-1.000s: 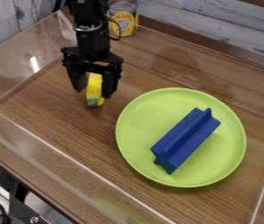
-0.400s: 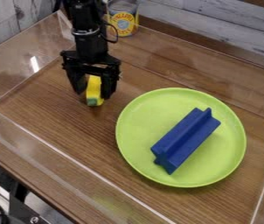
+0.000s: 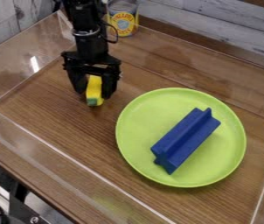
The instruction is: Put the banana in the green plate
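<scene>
Claw (image 3: pixel 93 73) wide, over banana (image 3: pixel 93 90).
Banana is on the worktop (image 3: pixel 76 136), between the claw's fingers, left of the green plate (image 3: pixel 132 150) in view and apart from it. Blue block (image 3: pixel 186 140) lies diagonally on the plate. Can with yellow label (image 3: pixel 122 17) stands near the back, behind the arm.

Desk (image 3: pixel 70 149): brown wood surface with visible grain. Resting directly on it: one round lime-green plate (image 3: pixel 141 157), shallow rim, right part of the view. Also on the desk: one small yellow banana (image 3: pixel 94 90), left of the plate and apart from it, partly hidden from view; its near end greenish. Contact details beneath it not resolvable.
</scene>
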Controlling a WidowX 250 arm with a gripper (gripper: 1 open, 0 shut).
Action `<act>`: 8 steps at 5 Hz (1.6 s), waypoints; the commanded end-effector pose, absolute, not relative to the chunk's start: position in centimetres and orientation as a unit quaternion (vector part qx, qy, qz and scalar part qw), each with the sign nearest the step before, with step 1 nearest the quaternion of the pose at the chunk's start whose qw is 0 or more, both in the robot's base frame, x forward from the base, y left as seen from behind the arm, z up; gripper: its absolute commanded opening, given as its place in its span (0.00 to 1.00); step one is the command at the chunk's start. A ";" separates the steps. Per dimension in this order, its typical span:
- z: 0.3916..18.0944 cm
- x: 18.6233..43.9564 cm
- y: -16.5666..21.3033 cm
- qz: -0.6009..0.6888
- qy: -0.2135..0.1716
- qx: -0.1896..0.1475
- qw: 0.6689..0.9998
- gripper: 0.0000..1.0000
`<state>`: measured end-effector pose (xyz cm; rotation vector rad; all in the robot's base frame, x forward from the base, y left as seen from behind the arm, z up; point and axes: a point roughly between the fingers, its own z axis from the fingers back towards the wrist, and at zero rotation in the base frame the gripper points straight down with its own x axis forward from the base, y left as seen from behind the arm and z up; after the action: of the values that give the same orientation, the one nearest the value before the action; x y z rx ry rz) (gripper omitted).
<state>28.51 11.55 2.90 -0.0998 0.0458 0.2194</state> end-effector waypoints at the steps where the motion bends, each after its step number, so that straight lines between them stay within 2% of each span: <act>1: 4.3 29.5 12.2 0.112 -0.004 -0.045 0.993 1.00; 2: 4.3 29.6 12.2 0.111 -0.004 -0.047 0.993 1.00; 5: 6.3 29.6 11.7 0.101 -0.012 -0.052 0.994 1.00; 8: 5.6 29.1 11.7 0.101 0.004 -0.048 0.994 1.00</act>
<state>28.53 11.32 3.90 -0.1183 0.0648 0.2062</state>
